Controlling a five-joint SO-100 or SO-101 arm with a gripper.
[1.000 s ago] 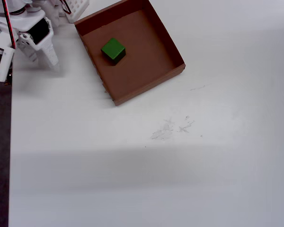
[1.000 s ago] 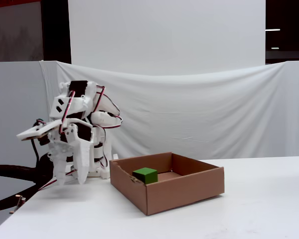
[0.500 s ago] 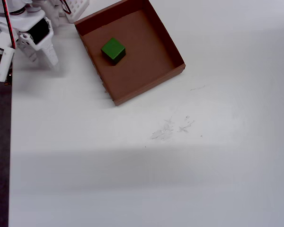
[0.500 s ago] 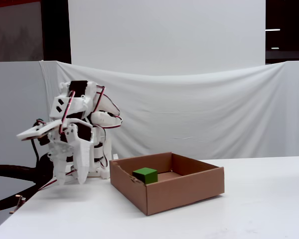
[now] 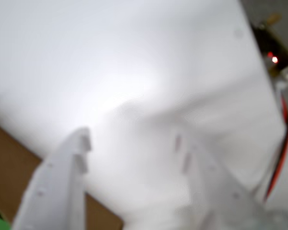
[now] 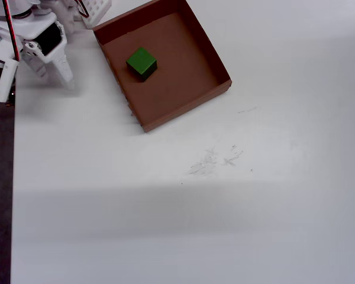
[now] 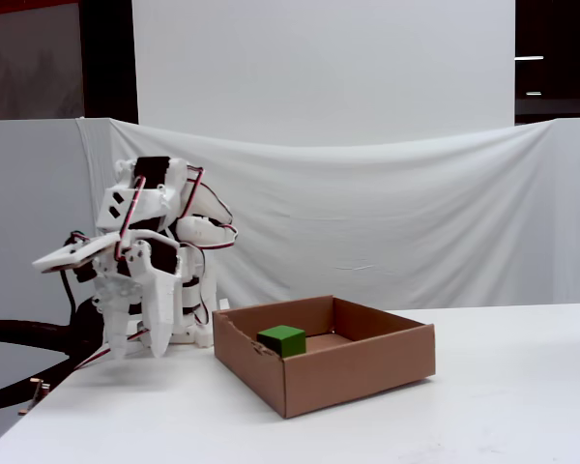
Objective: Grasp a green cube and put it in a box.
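One green cube [image 6: 141, 62] sits on the floor of the box [image 6: 192, 74], in the half nearer the arm, apart from all four walls as the overhead view shows it. In the fixed view the cube [image 7: 281, 339] shows just above the box's near wall [image 7: 358, 372], toward the left side of the box. Box is a shallow reddish-brown cardboard tray on the white table [image 6: 225, 207], turned at an angle to the table edge in the overhead view.

Gripper [image 6: 62, 77] is folded back near the arm base at the top-left corner of the overhead view, well apart from the box and beside its left wall, tips pointing down at bare table. In the fixed view the gripper [image 7: 135, 346] hangs left of the box, above the table. Wrist view is blurry: gripper [image 5: 134, 143] shows two white fingers [image 5: 62, 187] clearly spread with only white table between them, nothing held. A corner of the brown box [image 5: 9, 167] and a sliver of green sit at the lower left of that view. Red wires [image 5: 281, 153] run down its right edge. Faint scuff marks [image 6: 216, 160] on the table below the box in the overhead view
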